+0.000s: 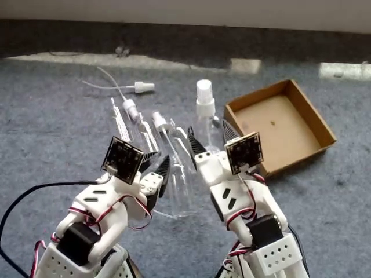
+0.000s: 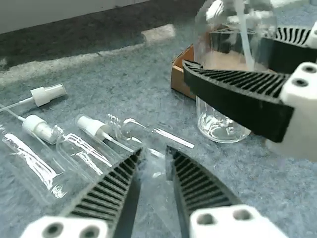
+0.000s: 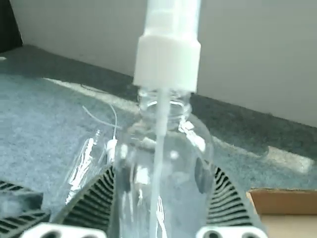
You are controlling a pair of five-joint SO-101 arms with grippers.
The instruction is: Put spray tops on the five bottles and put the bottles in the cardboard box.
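An upright clear bottle [image 1: 206,136] with a white spray top [image 1: 204,98] stands just left of the cardboard box [image 1: 278,124]. My right gripper [image 1: 208,130] is shut on its body, and the bottle [image 3: 161,158] sits between both fingers. My left gripper [image 2: 153,152] is open by a narrow gap, well above a lying bottle [image 2: 141,131] without a top. It holds nothing. More bottles [image 2: 81,146] and loose spray tops lie flat beside that one. A loose spray top [image 1: 142,87] lies farther back.
The open box [image 3: 282,198] has nothing in it, and its near left corner is close to my right gripper [image 2: 225,59]. The lying bottles [image 1: 124,119] crowd the carpet ahead of the left arm. A dark strip and a wall bound the far side.
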